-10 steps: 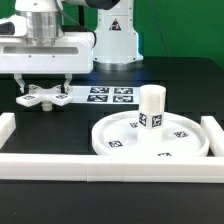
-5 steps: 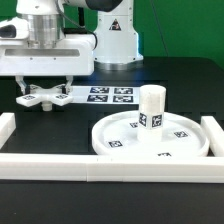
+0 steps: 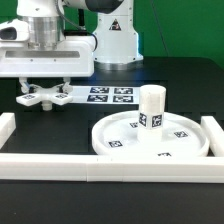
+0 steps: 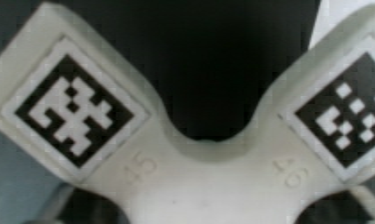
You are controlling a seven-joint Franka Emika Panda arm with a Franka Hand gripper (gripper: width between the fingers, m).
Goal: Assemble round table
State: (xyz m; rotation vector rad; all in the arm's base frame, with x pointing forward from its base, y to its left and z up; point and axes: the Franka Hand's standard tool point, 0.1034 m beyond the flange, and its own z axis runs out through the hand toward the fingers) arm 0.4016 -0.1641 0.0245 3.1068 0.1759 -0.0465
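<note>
The small white cross-shaped foot piece (image 3: 45, 98) lies on the black table at the exterior view's left. My gripper (image 3: 45, 90) hangs straight over it, open, with one finger on each side and very close to it. In the wrist view the foot piece (image 4: 193, 170) fills the picture, with two of its marker-tagged arms spreading away. The large rimmed round disc (image 3: 120, 145) lies at the exterior view's front right. The short cylindrical leg (image 3: 151, 107) stands upright on it.
The marker board (image 3: 110, 95) lies flat behind the disc, just right of the foot piece. Straight white border rails (image 3: 60, 167) run along the front and both sides of the table. The arm's base stands at the back.
The gripper has sunk a little toward the foot piece. The disc, the leg and the foot piece have not moved.
</note>
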